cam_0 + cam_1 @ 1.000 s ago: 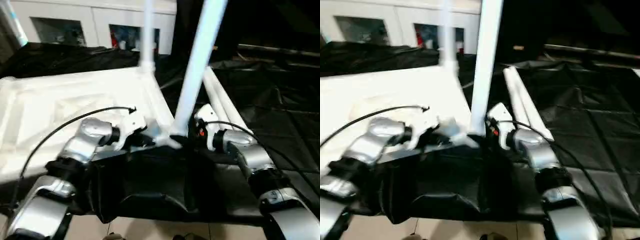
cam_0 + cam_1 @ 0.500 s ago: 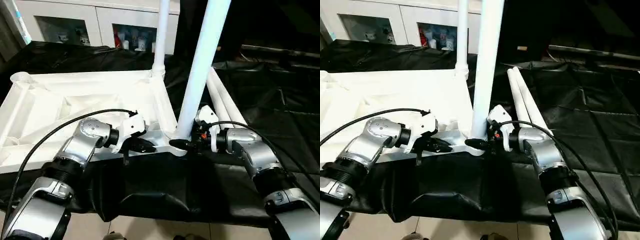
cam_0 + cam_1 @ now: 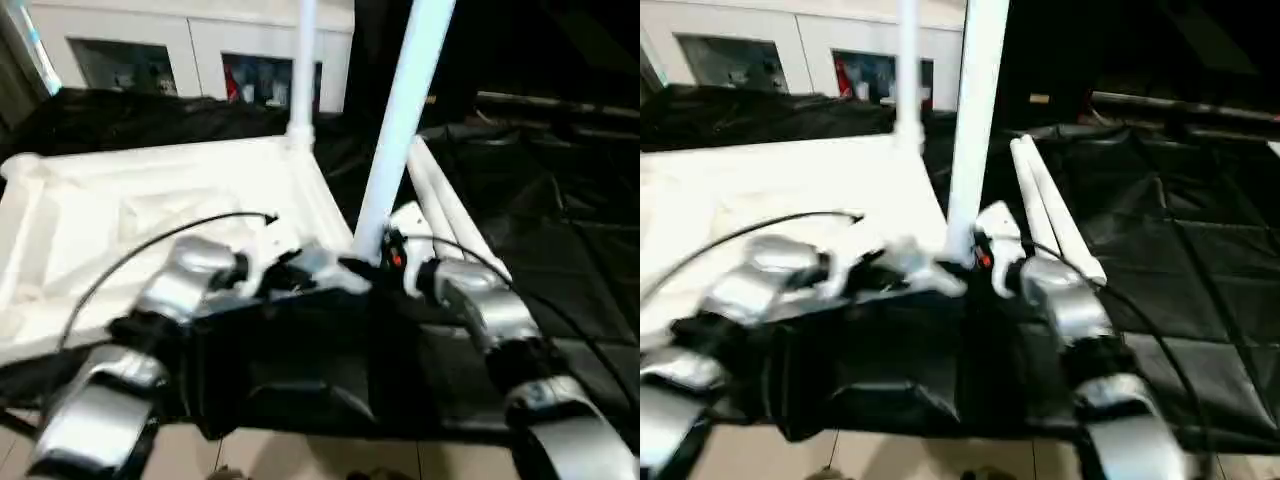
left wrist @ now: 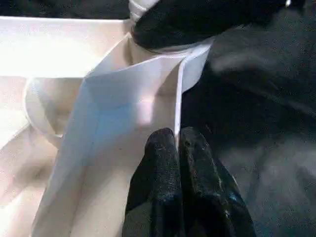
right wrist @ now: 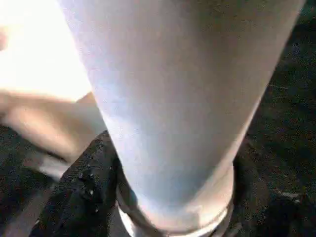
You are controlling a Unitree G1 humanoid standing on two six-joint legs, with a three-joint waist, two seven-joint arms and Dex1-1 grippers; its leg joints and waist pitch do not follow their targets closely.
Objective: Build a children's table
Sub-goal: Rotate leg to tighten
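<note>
The white tabletop [image 3: 120, 210] lies upside down on black cloth, ribs up. One leg [image 3: 303, 60] stands in the far right corner socket. Another leg [image 3: 400, 130] stands in the near right corner socket. Two more legs [image 3: 450, 215] lie side by side on the cloth to the right. My left gripper [image 3: 300, 270] is at the near rim, shut on the thin rim wall [image 4: 177, 118] beside that corner. My right gripper [image 3: 375, 262] holds the base of the near leg [image 5: 173, 98], one black finger [image 5: 86, 190] pressed against its collar.
A white cabinet [image 3: 180, 50] with glass doors stands at the back. Black cloth [image 3: 560, 230] covers the work surface and hangs over its front edge above the pale floor [image 3: 300, 465]. A white pole [image 3: 25, 40] leans at the far left.
The head views have shifted and blurred, so the camera moved. Both grippers stay at the near right corner, and the right one sits tighter against the leg's base.
</note>
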